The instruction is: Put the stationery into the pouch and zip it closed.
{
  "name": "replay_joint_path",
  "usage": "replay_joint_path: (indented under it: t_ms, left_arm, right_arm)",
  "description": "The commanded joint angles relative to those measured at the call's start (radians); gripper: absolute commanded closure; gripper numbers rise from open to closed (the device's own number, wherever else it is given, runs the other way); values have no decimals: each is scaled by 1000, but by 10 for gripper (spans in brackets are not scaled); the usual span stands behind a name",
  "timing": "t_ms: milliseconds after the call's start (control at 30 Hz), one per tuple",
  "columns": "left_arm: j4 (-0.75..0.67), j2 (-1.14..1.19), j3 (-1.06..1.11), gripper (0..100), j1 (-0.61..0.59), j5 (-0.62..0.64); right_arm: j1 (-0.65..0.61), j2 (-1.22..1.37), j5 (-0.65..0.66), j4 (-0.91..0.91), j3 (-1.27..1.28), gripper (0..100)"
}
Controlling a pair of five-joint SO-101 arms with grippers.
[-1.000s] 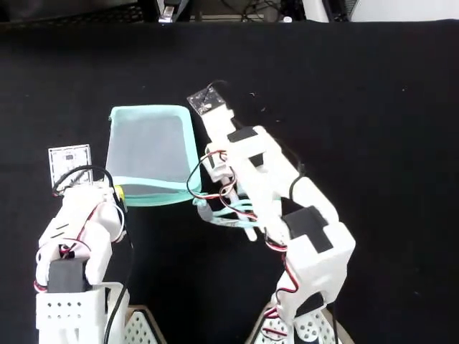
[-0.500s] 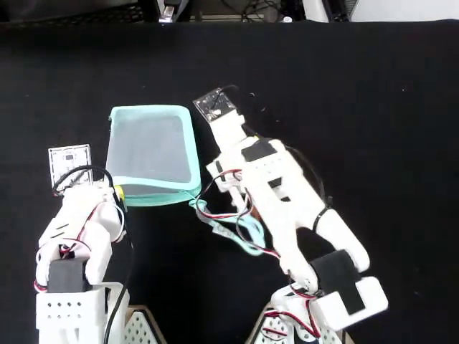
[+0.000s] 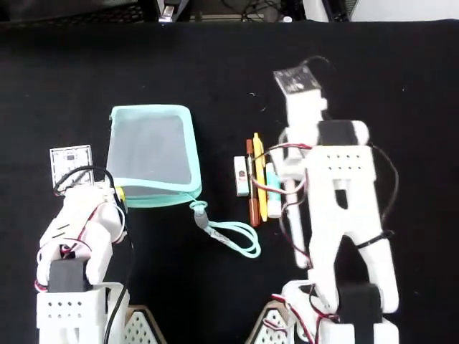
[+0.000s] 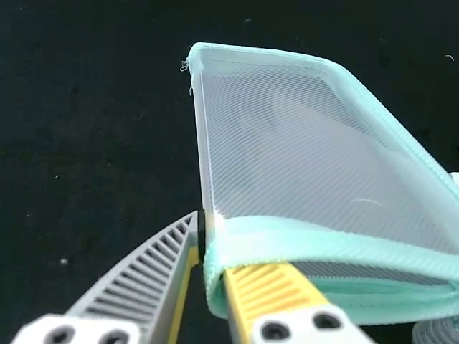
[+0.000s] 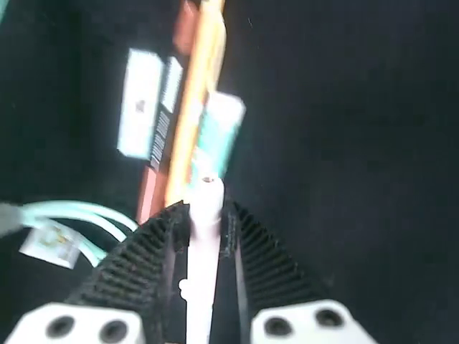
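From the overhead camera I have the pouch [image 3: 150, 150] lying flat on the black table [image 3: 401, 107], off toward 9 o'clock from the table's middle. My left claw [image 4: 208, 240] is pinched narrow on the pouch's nearest edge, at its 7 o'clock corner. The grey finger sits outside the mesh and the yellow finger presses against the teal trim. I can't tell from here whether the zip is open. The pouch's strap [image 3: 229, 235] leaves its 5 o'clock corner and loops across the table toward 4 o'clock.

The stationery lies in a tight row at 3 o'clock of the pouch, near it but apart, with each piece running 12 to 6. Closest to the pouch is the eraser [image 3: 242, 175], then the brown pen [image 3: 251, 186] touching the yellow pen [image 3: 259, 175], then the teal and white stick [image 3: 272, 179]. All of it lies outside the pouch.

My right claw [image 5: 204, 211] is closed tight around a white pen [image 5: 203, 272], which stands between the two black fingers with its tip poking out past them. In the right wrist camera that tip sits just short of the teal and white stick, with the yellow pen, brown pen and eraser lined up beside it. The right arm stands over the table at 3 o'clock of the row
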Motion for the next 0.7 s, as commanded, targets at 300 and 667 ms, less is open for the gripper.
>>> replay_joint_path:
  t_ms: [300, 667]
  left_arm:
    - [-28, -9, -5, 970, 18, 2]
    - [-26, -9, -4, 970, 13, 2]
  right_arm:
    - [242, -31, 259, -399, 418, 984]
    - [245, -31, 272, -377, 421, 818]
